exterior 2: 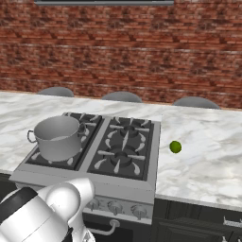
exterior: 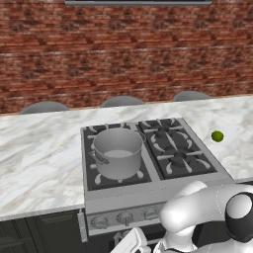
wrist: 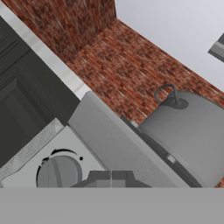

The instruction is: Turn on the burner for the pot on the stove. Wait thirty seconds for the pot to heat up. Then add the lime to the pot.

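Note:
The grey pot (exterior: 117, 150) (exterior 2: 57, 137) stands on the front left burner of the stove (exterior: 180, 154) (exterior 2: 124, 145). On the marble counter to the right of the stove lies the lime (exterior: 217, 136) (exterior 2: 175, 147). My gripper (wrist: 109, 176) is low in front of the stove's front panel, fingertips together and shut on nothing. A round knob (wrist: 59, 173) shows just left of the fingertips in the hand view, and the pot (wrist: 188, 131) rises beyond the panel's edge. The row of knobs (exterior: 125, 217) (exterior 2: 115, 206) runs along the stove's front.
Marble counter (exterior: 39, 153) (exterior 2: 208, 160) extends on both sides of the stove. Dark cabinet fronts (exterior: 34, 232) (exterior 2: 198, 222) sit below. Three grey stool tops (exterior: 122, 101) stand behind the counter before a brick wall (exterior: 123, 54).

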Motion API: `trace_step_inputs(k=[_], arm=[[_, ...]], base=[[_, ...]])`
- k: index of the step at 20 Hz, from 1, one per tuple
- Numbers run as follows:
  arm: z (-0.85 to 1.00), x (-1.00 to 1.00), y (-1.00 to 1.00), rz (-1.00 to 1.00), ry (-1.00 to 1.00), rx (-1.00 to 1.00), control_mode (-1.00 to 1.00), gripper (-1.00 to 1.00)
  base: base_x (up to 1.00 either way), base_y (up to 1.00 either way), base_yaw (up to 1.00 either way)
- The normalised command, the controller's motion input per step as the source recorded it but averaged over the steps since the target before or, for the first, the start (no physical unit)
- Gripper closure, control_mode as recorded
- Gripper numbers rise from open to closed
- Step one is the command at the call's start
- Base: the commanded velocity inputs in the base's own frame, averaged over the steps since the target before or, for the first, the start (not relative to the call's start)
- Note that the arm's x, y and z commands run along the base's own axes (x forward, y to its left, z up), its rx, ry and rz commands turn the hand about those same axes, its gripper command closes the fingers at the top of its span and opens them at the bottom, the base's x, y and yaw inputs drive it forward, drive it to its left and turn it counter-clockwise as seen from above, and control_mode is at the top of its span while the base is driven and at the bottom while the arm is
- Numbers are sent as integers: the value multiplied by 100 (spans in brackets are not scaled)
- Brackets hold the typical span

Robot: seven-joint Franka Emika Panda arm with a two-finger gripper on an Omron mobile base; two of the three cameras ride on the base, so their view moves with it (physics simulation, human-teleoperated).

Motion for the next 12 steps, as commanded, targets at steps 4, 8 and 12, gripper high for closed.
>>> trace_step_inputs(k=[4,8,12], arm=[[0,0,0,0,0,0,-100,100],[0,0,0,0,0,0,-100,100],[0,0,0,0,0,0,-100,100]], base=[[0,0,0],[0,0,0],[0,0,0]])
